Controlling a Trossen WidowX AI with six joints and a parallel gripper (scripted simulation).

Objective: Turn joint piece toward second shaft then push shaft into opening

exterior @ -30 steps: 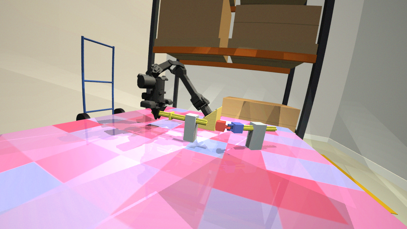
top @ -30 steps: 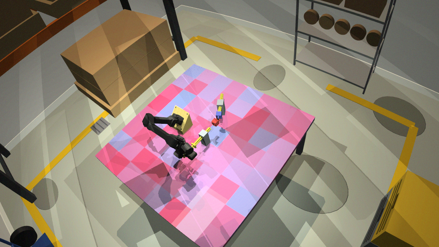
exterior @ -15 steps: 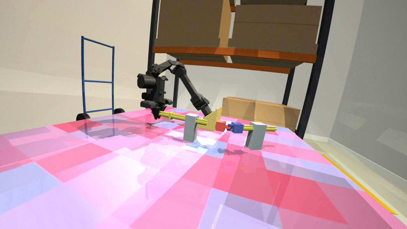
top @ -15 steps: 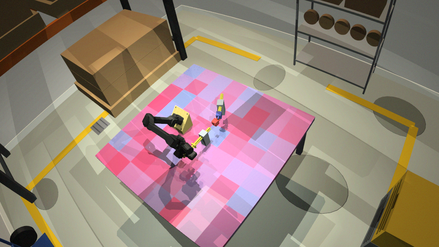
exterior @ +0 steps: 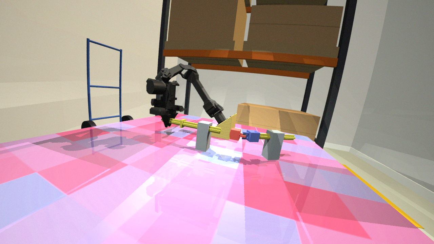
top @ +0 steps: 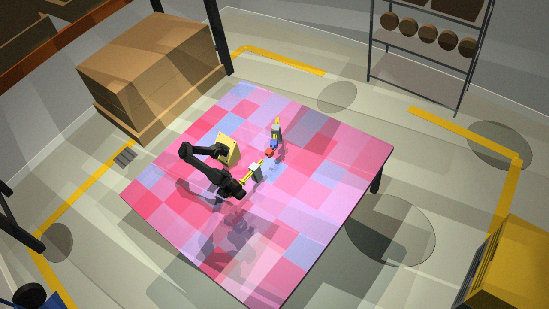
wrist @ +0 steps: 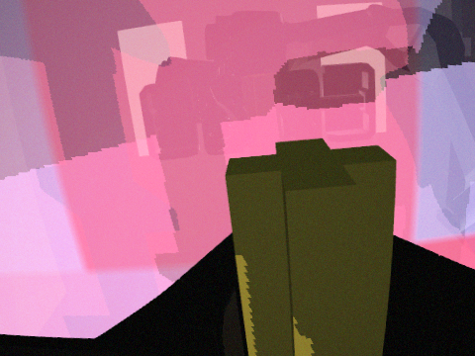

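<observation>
Directions are given on a clock face laid over the top view, 12 at the upper edge. We have the gripper (top: 231, 194) (exterior: 167, 120) (wrist: 295, 236) narrowed to a small opening, partly open, with the second shaft (top: 248, 176) (exterior: 191, 124) (wrist: 336, 257) clamped between its fingers. The grip is at the shaft's outer end, beyond the collar (top: 242, 181) (exterior: 182, 122). The arm (top: 203, 168) (exterior: 201, 90) reaches over from the wedge mount (top: 233, 152) (exterior: 225, 129), which stands at 10 o'clock from the near block (top: 254, 167) (exterior: 203, 137).

The second shaft passes through the near block and points toward 1 to 2 o'clock. Its free end projects past the block and is near the joint piece (top: 269, 152) (exterior: 235, 134), with a gap between them; we observe no insertion. The joint piece is red and is hinged to the blue part (top: 273, 143) (exterior: 252, 136) on the first shaft (top: 277, 121) (exterior: 289, 137). That shaft runs on toward 12 o'clock through the far block (top: 275, 128) (exterior: 275, 144).

Both blocks stand upright on the worktop (top: 307, 215) (exterior: 182, 197) (wrist: 193, 213). We cannot verify the exact alignment of the opening, as its mouth is too small to tell.
</observation>
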